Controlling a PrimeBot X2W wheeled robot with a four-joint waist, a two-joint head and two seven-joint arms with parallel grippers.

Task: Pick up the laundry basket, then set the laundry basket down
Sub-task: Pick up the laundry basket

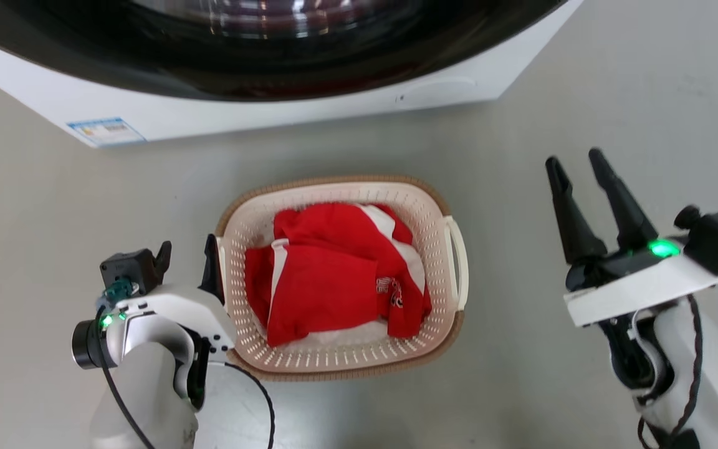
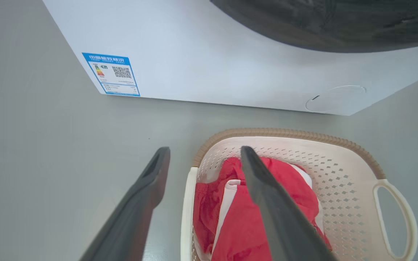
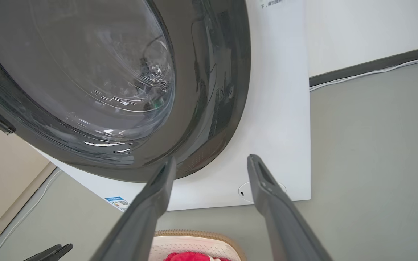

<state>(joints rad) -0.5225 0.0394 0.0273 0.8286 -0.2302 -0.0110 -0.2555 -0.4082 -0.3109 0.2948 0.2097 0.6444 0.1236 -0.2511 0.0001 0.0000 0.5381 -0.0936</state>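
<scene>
Both spread: left end effector straddles the rim of the laundry basket, right end effector well apart. Get it onto the right handle before lifting.

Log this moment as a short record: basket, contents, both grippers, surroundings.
basket: laundry basket on the floor, in front of the washer
contents: red and white garment
left gripper: open, fingers astride the basket's left edge; contact unclear
right gripper: open, empty, off to the basket's right, apart from it
stage: basket not yet lifted
</scene>
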